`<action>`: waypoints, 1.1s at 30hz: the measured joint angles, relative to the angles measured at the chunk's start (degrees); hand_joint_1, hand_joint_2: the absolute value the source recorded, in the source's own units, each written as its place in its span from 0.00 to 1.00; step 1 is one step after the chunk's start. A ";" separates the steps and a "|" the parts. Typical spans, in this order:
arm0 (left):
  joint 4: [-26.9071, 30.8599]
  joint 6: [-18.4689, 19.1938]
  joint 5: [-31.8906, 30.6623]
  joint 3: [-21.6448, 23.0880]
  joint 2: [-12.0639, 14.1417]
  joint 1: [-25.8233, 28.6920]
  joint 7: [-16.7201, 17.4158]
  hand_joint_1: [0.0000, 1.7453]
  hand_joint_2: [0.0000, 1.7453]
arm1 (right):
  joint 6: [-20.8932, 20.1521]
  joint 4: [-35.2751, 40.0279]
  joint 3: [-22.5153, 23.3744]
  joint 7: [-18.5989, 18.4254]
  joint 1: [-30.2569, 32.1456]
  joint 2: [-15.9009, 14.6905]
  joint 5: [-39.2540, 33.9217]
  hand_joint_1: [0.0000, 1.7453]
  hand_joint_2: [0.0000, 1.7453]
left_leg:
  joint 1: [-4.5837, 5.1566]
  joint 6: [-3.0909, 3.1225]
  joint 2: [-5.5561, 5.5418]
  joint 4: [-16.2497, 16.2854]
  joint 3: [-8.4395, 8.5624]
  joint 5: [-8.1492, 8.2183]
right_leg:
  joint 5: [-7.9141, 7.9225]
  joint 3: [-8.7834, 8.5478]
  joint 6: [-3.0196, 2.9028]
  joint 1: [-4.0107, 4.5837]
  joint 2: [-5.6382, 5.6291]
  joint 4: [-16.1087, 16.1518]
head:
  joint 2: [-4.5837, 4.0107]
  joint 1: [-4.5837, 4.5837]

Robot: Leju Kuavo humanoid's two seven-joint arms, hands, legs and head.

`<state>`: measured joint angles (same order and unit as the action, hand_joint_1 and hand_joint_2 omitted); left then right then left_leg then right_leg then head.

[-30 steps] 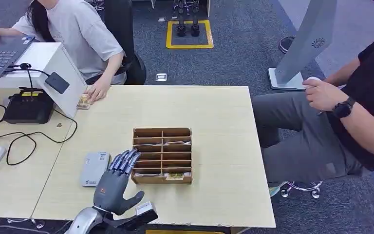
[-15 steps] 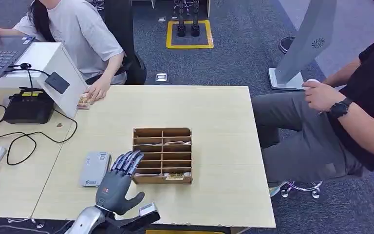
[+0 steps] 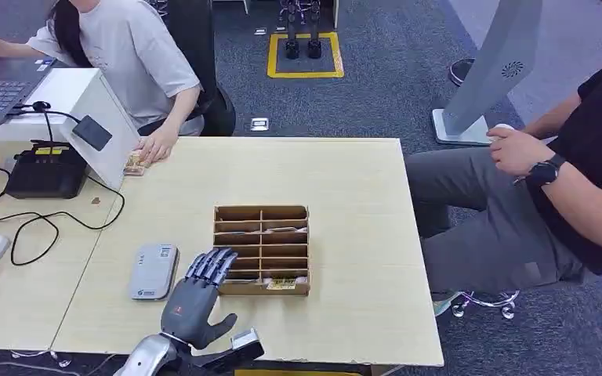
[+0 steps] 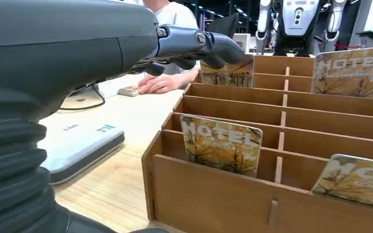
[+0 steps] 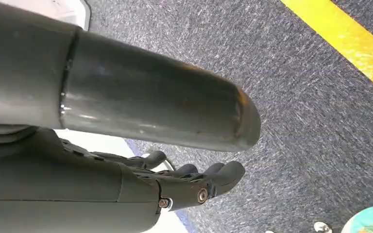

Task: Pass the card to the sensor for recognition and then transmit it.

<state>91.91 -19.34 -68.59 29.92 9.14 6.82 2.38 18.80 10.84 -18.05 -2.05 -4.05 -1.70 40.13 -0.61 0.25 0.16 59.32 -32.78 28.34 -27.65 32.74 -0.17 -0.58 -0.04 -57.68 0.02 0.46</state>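
Observation:
A wooden card rack (image 3: 262, 249) with two columns of slots stands mid-table. Several "HOTEL" cards stand in it; one (image 4: 221, 144) sits in a near slot, others (image 4: 353, 71) farther along. My left hand (image 3: 197, 295) hovers at the rack's near left corner, fingers spread over its edge and holding nothing; its fingers (image 4: 194, 44) reach over the slots in the left wrist view. The grey sensor pad (image 3: 154, 271) lies flat just left of that hand. My right hand (image 5: 189, 187) hangs over the carpet with its fingers loosely extended and nothing in it.
A person (image 3: 129, 55) sits behind the table's far left, one hand resting on cards (image 3: 135, 163) on the table. Another person (image 3: 572, 188) sits at the right. A black device (image 3: 45, 171) with cables, a scanner (image 3: 92, 131) and a laptop (image 3: 0, 86) fill the left side.
My left hand has lowered slightly, staying at the rack's near left corner. The far person's hand has lifted off the laptop.

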 joint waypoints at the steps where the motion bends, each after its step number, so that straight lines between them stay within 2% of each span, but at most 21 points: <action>1: -0.02 0.00 -0.04 0.07 0.00 0.00 0.00 0.00 1.00 | 0.00 0.00 0.00 0.00 0.00 0.00 0.00 0.00 0.00 | 0.00 0.00 0.00 0.00 0.00 0.00 | 0.00 0.00 0.00 0.00 0.00 0.00 | 0.00 -0.02; 13: -0.77 0.00 0.04 0.50 -0.74 -0.41 0.11 0.01 1.00 | -0.04 0.22 0.00 -0.24 -0.17 0.04 0.72 0.00 0.00 | 0.00 0.00 0.00 0.00 0.00 0.00 | 0.00 0.00 0.00 0.00 0.00 0.00 | -0.02 -0.02; 14: -0.76 0.00 0.09 0.50 -0.79 -0.43 0.11 0.95 1.00 | -0.04 0.22 0.00 -0.24 -0.21 0.04 0.74 0.00 0.00 | 0.00 0.00 0.00 0.00 0.00 0.00 | 0.00 0.00 0.00 0.00 0.00 0.00 | 0.00 -0.02; 15: -0.79 0.00 0.24 0.50 -0.83 -0.44 0.11 1.00 1.00 | -0.04 0.24 0.00 -0.24 -0.23 0.07 0.74 0.00 0.00 | 0.00 0.00 0.00 0.00 0.00 0.00 | 0.00 0.00 0.00 0.00 0.00 0.00 | -0.02 0.00; 33: -1.88 -0.13 5.82 0.50 -1.09 -1.04 -1.09 1.00 1.00 | -0.13 0.39 1.33 -0.22 -0.61 0.17 1.60 0.00 0.00 | 0.00 0.00 0.00 0.00 0.00 0.00 | 0.00 0.00 0.00 0.00 0.00 0.00 | -0.02 0.00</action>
<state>90.03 -19.47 -62.77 30.42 8.04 5.79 1.29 18.67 11.23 -16.72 -2.27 -4.66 -1.53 41.73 -0.61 0.25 0.16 59.32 -32.78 28.34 -27.65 32.74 -0.17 -0.58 -0.04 -57.68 0.00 0.46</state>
